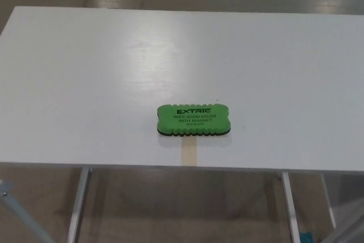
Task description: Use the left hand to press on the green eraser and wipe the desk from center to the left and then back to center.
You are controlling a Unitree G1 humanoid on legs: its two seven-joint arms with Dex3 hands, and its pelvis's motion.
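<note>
A green eraser (pixel 194 120) with black lettering on top and a dark underside lies flat on the white desk (pixel 85 83), near the desk's front edge and about at its middle. Nothing touches it. Neither of my hands shows in the head view.
A strip of tan tape (pixel 189 152) runs from the eraser to the desk's front edge. Metal desk legs (pixel 78 203) stand below the front edge at left and right. Pale floor lies beyond the far edge.
</note>
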